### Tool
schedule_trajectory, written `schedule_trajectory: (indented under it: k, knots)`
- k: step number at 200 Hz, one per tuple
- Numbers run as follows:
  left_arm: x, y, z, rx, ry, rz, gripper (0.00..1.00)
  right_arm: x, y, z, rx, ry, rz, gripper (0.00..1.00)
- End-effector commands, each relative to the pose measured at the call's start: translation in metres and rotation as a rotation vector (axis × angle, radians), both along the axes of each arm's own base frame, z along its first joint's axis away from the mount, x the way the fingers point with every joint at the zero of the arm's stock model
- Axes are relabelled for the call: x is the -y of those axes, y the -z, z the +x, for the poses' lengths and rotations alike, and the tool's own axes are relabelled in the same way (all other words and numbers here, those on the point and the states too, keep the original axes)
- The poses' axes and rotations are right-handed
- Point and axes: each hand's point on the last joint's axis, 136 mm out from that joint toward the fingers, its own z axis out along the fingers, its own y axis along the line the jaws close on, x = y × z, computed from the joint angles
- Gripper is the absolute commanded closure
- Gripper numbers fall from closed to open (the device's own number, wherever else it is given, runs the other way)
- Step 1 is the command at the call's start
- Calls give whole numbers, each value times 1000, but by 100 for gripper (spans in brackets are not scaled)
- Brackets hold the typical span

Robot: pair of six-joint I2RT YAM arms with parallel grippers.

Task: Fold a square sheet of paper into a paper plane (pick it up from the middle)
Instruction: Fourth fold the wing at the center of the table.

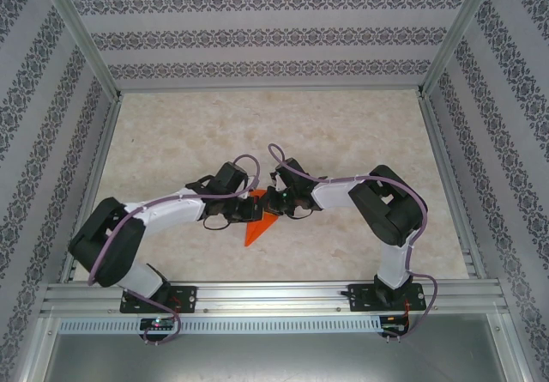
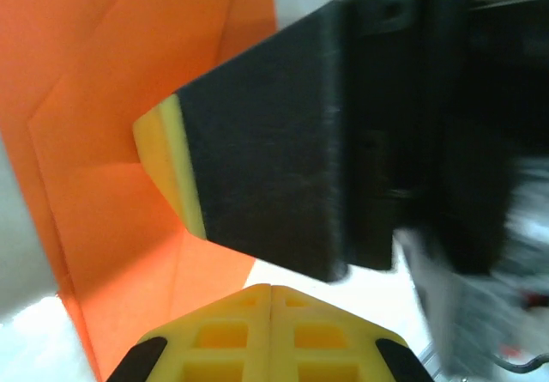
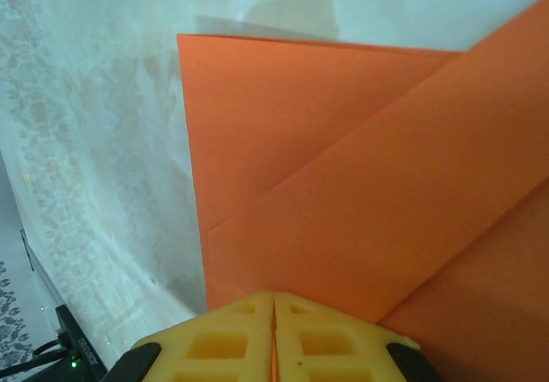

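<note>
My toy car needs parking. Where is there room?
Bare: the beige marbled tabletop from the arms to the patterned back wall. Crowded: near middle, where left tool and right tool meet over the folded bright orange paper.

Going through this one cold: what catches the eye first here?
The bright orange paper, already creased to a point, lies in the middle of the table, right where both arms meet. In the wrist views, the left gripper and the right gripper are both shut, with their yellow fingertips right over its folds.
</note>
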Motion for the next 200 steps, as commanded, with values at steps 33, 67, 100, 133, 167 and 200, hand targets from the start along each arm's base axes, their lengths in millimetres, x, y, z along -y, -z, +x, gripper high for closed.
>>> schedule_trajectory:
  k: [33,67,100,133,167,200]
  knots:
    - [-1,23,4,-30,-42,-1,97,30,52,-17,-73,35,-163,91]
    - [-11,40,4,-26,-77,47,95,31,54,-17,-75,34,-166,91]
    - [-26,57,-11,-63,-80,101,95,32,54,-16,-71,35,-180,91]
    - [-35,63,-44,-147,-43,73,95,37,57,-15,-72,42,-212,91]
    - [-47,71,-74,-245,-24,77,96,41,61,-14,-78,47,-232,92]
    - [-57,67,-85,-254,-43,83,97,43,64,-14,-75,48,-250,92]
